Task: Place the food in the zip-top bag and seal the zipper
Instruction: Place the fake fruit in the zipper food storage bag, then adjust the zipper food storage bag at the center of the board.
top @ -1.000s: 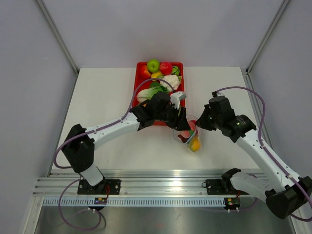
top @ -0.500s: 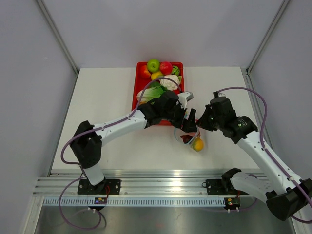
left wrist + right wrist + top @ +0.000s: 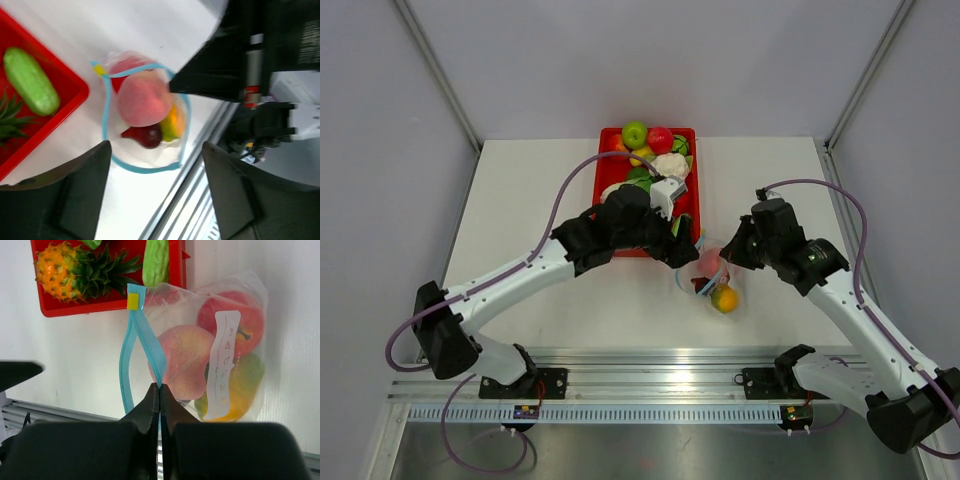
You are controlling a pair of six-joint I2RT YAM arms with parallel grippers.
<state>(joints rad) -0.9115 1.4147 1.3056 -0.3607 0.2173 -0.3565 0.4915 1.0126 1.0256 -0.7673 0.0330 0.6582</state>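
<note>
The clear crinkly plastic zip-top bag (image 3: 223,355) sits on the white worktop (image 3: 520,200), just beside the near right corner of the red rectangular plastic tray (image 3: 80,310) and between the two arms. Through its wrinkled film I can see a matte pink-yellow toy peach (image 3: 180,360), a glossy red toy apple (image 3: 235,315), a smooth orange-yellow toy mango (image 3: 245,385) and a small dark red toy fruit (image 3: 145,136), packed against each other. The light blue-teal zipper strip (image 3: 151,347) is a thin flat ribbon with a yellow tab at one end; its two strands bow apart, so the mouth gapes in a loop. The right gripper (image 3: 160,386) has its dark fingers pressed together, pinching one strand of that strip, with the right arm bent at the elbow and reaching in from the right side. The left gripper (image 3: 156,150) hangs above the bag's mouth with its broad black fingers spread wide and nothing between them; its arm stretches diagonally from the left base, wrist over the tray's near corner. In the tray sit a bumpy green toy cucumber (image 3: 156,262) and a spiky orange toy fruit with green leaves (image 3: 57,270).
</note>
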